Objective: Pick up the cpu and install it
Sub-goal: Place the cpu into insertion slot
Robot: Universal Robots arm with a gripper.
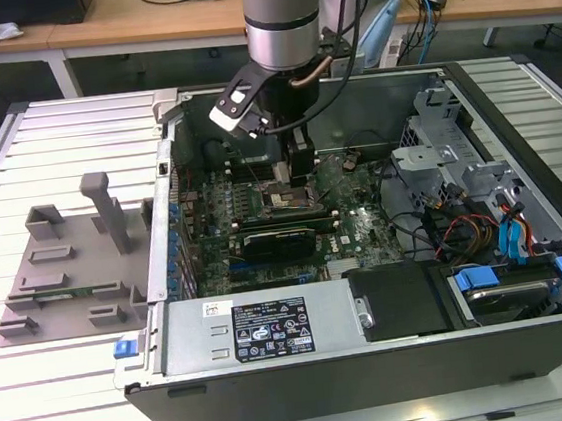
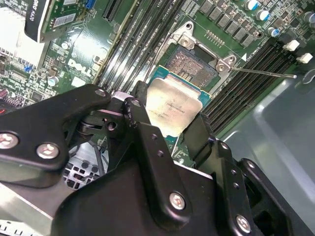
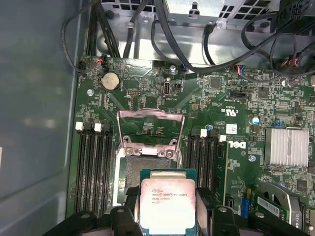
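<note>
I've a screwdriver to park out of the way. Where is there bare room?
Bare: the table slats on the exterior view's left, around the grey fixture. Crowded: inside the case, where the end effector holds the cpu by the socket, with cables alongside.

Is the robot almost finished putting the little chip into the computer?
Partway. Done: the cpu is picked up and inside the computer case. In hand: the gripper clamps it by two edges, above the open socket. Left: it is not seated yet; the socket's contacts show bare and its metal frame stands open.
</note>
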